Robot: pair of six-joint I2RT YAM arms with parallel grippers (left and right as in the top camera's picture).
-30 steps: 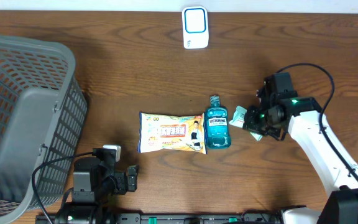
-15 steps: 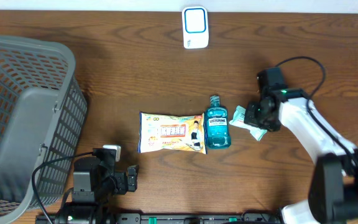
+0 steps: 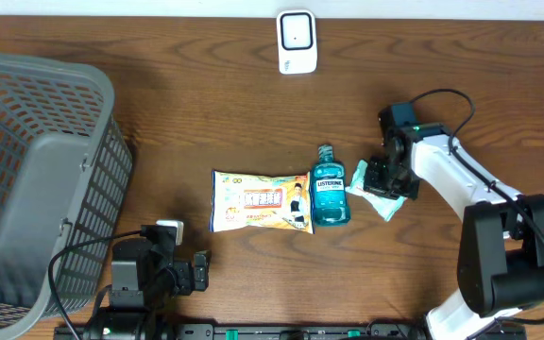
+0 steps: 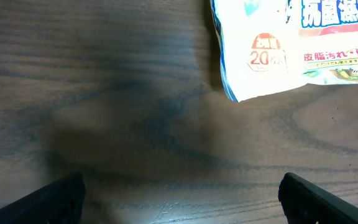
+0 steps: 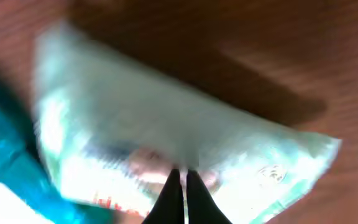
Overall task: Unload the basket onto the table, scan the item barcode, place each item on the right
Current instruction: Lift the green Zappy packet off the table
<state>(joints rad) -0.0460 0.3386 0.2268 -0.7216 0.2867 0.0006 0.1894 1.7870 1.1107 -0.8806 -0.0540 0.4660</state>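
- The left tool (image 4: 179, 198) sits at the near edge of the counter (image 3: 206, 123), unmoved. Its jaws are spread wide on nothing, and a corner of the snack pack (image 4: 272, 50) lies ahead of it.
- At mid-counter, the right arm has swung in over the pale green packet (image 5: 185, 118), which now lies just beside the mouthwash bottle (image 3: 329, 196).
- The right tool (image 5: 180, 186) is closed tight with its tips against the packet. Blur hides whether any film is pinched.
- The scanner (image 3: 297, 42) stands well apart at the far edge, so this is probably only the pick-up and no barcode is presented yet.

Pale green packet (image 3: 391, 207), right of centre
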